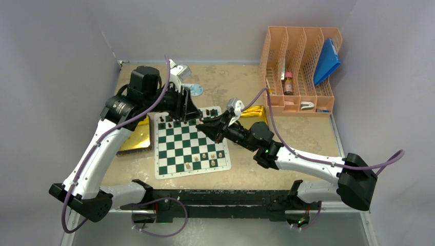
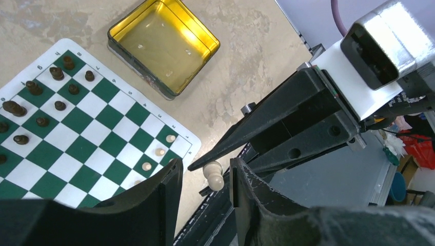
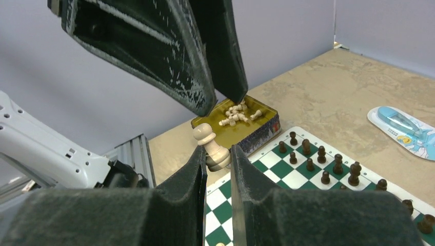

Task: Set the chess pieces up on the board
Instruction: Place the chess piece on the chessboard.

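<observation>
The green-and-white board (image 1: 174,154) lies mid-table. Dark pieces (image 1: 169,123) stand on its far rows and a few cream pieces (image 1: 205,156) on its near rows. My right gripper (image 3: 218,154) is shut on a cream pawn (image 3: 211,148) and holds it in the air above the board's far right part (image 1: 208,125). My left gripper (image 2: 205,169) is open, its jaws on either side of the pawn (image 2: 214,175) without touching it. In the right wrist view the left fingers (image 3: 169,56) hang just above the pawn.
A gold tray (image 1: 136,136) left of the board holds several loose cream pieces (image 3: 236,115). A second gold tray (image 2: 164,43) lies at the board's far right. An orange file rack (image 1: 300,69) stands at the back right. A blue packet (image 3: 402,128) lies behind the board.
</observation>
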You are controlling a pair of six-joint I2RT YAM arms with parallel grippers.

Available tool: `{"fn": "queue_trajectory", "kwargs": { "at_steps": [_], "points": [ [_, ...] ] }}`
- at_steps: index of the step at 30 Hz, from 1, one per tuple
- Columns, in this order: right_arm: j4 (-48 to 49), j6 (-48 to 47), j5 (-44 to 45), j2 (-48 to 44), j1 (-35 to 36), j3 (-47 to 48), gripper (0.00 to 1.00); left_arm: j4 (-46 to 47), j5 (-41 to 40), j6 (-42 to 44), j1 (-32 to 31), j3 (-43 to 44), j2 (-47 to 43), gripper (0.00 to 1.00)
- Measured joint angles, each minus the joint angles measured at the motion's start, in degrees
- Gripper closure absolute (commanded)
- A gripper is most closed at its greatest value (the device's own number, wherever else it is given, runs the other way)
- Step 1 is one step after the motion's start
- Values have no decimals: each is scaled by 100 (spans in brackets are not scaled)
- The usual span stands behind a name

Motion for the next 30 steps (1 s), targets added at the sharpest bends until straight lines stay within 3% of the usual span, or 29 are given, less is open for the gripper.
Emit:
{"fn": "queue_trajectory", "kwargs": {
  "at_steps": [10, 24, 30],
  "points": [
    [201, 258, 223, 0, -2, 0, 98, -321, 28, 9, 0, 20, 15, 66],
    [286, 361, 361, 109, 0, 0, 97, -323, 151, 52, 0, 20, 101, 77],
    [313, 365, 387, 116, 0, 0, 97, -317, 221, 57, 0, 20, 103, 98]
  ]
}}
